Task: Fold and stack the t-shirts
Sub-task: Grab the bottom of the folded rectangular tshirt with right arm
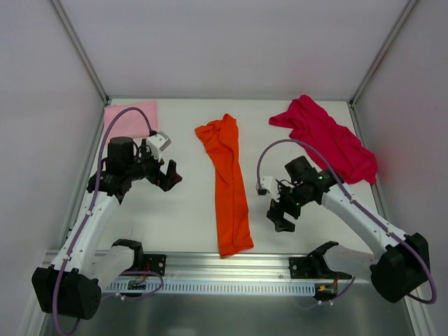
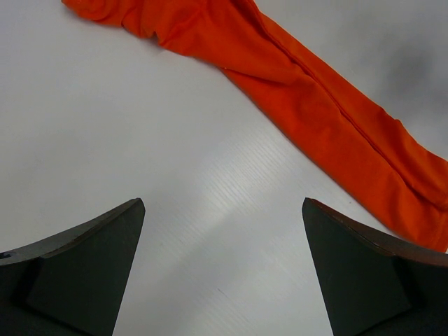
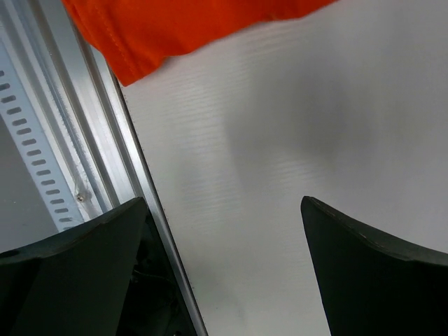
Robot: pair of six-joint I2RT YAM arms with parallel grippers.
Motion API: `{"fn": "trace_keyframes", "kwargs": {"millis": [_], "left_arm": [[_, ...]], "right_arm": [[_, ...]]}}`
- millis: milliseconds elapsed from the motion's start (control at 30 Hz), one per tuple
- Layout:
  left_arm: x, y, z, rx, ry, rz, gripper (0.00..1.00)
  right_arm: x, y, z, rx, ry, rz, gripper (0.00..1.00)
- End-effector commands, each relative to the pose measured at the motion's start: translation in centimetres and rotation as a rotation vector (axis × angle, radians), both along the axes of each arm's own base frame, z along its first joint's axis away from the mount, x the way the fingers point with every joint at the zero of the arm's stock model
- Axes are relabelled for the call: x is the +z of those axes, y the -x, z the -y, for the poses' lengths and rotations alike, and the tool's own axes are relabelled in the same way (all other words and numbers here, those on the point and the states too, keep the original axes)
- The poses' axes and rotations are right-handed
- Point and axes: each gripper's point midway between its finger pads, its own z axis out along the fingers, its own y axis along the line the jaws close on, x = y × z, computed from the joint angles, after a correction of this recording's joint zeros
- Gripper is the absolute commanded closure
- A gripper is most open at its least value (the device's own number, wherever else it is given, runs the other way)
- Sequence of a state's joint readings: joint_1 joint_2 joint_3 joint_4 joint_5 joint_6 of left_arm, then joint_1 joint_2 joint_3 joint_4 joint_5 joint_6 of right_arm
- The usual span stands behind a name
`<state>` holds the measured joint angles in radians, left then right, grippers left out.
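Note:
The orange t-shirt (image 1: 228, 184) lies in a long narrow strip down the middle of the table; it also shows in the left wrist view (image 2: 308, 98) and its near end in the right wrist view (image 3: 175, 28). The light pink t-shirt (image 1: 131, 113) lies folded at the back left. The magenta t-shirt (image 1: 325, 136) lies crumpled at the back right. My left gripper (image 1: 170, 176) is open and empty, left of the orange shirt. My right gripper (image 1: 278, 213) is open and empty, right of the orange shirt's near half. Neither touches cloth.
A metal rail (image 1: 231, 266) runs along the table's near edge; it also shows in the right wrist view (image 3: 91, 140). White walls with metal posts (image 1: 80, 52) enclose the table on the left, back and right.

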<state>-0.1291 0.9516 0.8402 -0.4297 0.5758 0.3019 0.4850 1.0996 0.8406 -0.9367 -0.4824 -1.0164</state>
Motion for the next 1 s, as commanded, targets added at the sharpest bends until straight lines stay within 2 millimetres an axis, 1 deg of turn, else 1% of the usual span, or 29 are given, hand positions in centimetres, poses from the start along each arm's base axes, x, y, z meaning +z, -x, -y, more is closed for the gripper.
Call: {"fn": "trace_keyframes", "kwargs": {"millis": [0, 33, 67, 267, 300, 333, 367, 433, 533, 567, 600, 633, 667, 700, 733, 767, 800, 833, 867, 900, 933, 967], "left_arm": [[0.6, -0.4, 0.2, -0.009, 0.019, 0.027, 0.01], [0.7, -0.3, 0.2, -0.008, 0.020, 0.030, 0.01], [0.7, -0.3, 0.2, -0.008, 0.020, 0.030, 0.01], [0.6, -0.3, -0.1, 0.000, 0.009, 0.030, 0.01], [0.6, -0.3, -0.1, 0.005, 0.010, 0.029, 0.01], [0.6, -0.3, -0.1, 0.006, 0.009, 0.028, 0.01], [0.5, -0.3, -0.1, 0.006, 0.009, 0.026, 0.01], [0.2, -0.4, -0.3, 0.014, 0.002, 0.021, 0.01], [-0.1, -0.6, -0.4, 0.018, -0.005, 0.019, 0.01], [0.0, -0.7, -0.4, 0.018, -0.006, 0.020, 0.01], [-0.2, -0.8, -0.3, 0.018, -0.007, 0.011, 0.01], [0.0, -1.0, -0.3, 0.018, -0.008, 0.015, 0.01], [-0.2, -1.2, -0.3, 0.018, -0.009, 0.006, 0.01], [-0.2, -1.4, -0.3, 0.016, -0.011, 0.006, 0.01], [-0.1, -1.6, -0.3, 0.016, -0.013, 0.006, 0.01], [-0.4, -1.9, -0.2, 0.014, -0.014, -0.004, 0.01], [0.1, -2.4, -0.2, 0.016, -0.012, 0.007, 0.01], [0.5, -2.9, -0.1, 0.018, -0.009, 0.012, 0.03], [-0.2, -3.5, 0.1, 0.012, -0.006, -0.025, 0.06], [1.0, -4.3, 0.4, 0.011, 0.005, -0.023, 0.09], [1.1, -4.9, 0.6, 0.000, 0.012, -0.044, 0.11], [-0.3, -5.6, 0.9, -0.008, 0.011, -0.115, 0.13]], "right_arm": [[0.8, 0.0, -1.9, 0.057, 0.004, 0.005, 0.00], [0.2, 0.0, -2.0, 0.068, 0.033, -0.001, 0.00], [-0.1, 0.2, -2.5, 0.088, 0.043, 0.001, 0.00], [-1.8, 0.9, -3.0, 0.186, 0.150, -0.015, 0.00], [-1.9, 0.8, -2.9, 0.193, 0.178, -0.007, 0.00], [-1.4, 0.6, -3.5, 0.207, 0.178, 0.003, 0.00], [-1.4, 0.8, -3.9, 0.231, 0.187, 0.000, 0.00], [-0.9, 0.4, -4.5, 0.243, 0.188, 0.028, 0.00], [-0.7, -0.2, -5.3, 0.250, 0.197, 0.062, 0.00], [-0.7, -0.9, -5.9, 0.234, 0.180, 0.088, 0.00], [-0.6, -2.0, -6.0, 0.198, 0.191, 0.137, 0.00], [-0.6, -3.0, -6.2, 0.167, 0.189, 0.175, 0.00], [-0.4, -5.6, -6.6, 0.087, 0.209, 0.271, 0.00], [-0.2, -7.1, -7.0, 0.028, 0.210, 0.314, 0.09], [-0.1, -8.2, -6.7, -0.011, 0.221, 0.311, 0.20], [0.5, -9.8, -7.6, -0.049, 0.228, 0.309, 0.34], [0.7, -10.9, -7.6, -0.083, 0.237, 0.304, 0.36], [1.8, -11.9, -8.1, -0.094, 0.244, 0.316, 0.36], [1.8, -12.7, -8.1, -0.106, 0.271, 0.331, 0.37], [1.1, -13.4, -8.3, -0.111, 0.295, 0.323, 0.36], [1.1, -13.9, -8.3, -0.119, 0.319, 0.333, 0.35], [2.1, -15.0, -9.0, -0.143, 0.304, 0.351, 0.35]]}}
